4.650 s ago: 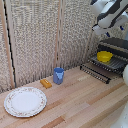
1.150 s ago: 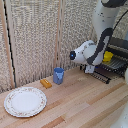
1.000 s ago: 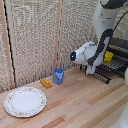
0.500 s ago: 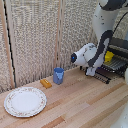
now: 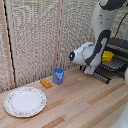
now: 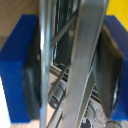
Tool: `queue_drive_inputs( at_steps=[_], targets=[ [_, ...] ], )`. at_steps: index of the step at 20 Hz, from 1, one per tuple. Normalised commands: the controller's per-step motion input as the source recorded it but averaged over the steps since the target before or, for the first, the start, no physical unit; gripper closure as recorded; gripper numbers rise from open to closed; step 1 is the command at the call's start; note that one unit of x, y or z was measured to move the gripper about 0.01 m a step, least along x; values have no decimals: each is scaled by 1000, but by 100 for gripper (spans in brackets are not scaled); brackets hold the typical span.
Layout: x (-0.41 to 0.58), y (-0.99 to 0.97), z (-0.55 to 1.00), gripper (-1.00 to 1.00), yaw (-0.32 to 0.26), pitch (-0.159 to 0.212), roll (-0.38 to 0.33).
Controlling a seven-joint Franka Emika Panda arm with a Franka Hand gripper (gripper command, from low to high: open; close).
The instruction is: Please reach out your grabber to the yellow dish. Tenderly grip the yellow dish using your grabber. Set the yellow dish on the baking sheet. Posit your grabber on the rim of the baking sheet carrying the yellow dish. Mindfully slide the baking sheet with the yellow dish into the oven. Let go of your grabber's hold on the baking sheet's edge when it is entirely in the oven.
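The yellow dish (image 5: 107, 56) sits on the dark ridged baking sheet (image 5: 111, 68), which sticks out of the dark oven (image 5: 120, 46) at the exterior view's right. My grabber (image 5: 93, 69) is down at the sheet's near rim. In the wrist view, my blue-tipped fingers (image 6: 19, 65) stand on either side of the sheet's metal rim bars (image 6: 82, 65). The dark pads (image 6: 111, 75) lie against the bars, so the grabber looks shut on the rim. A strip of the yellow dish (image 6: 118, 6) shows beyond the bars.
A blue cup (image 5: 58, 75) and a small orange block (image 5: 46, 83) stand on the wooden table (image 5: 80, 107) near the slatted back wall. A large white patterned plate (image 5: 25, 101) lies at the exterior view's left.
Several seconds ago the arm was raised above the oven. It has since come down to the sheet's rim. Over the last second it has hardly moved.
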Motion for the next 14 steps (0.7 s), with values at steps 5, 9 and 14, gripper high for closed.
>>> queue_drive_inputs(
  at_steps=[5, 9, 14],
  targets=[
    [57, 35, 371, 100, -241, -89, 122],
    [238, -122, 621, 100, -147, -42, 114],
    [155, -541, 631, 100, -75, -29, 173]
  ],
)
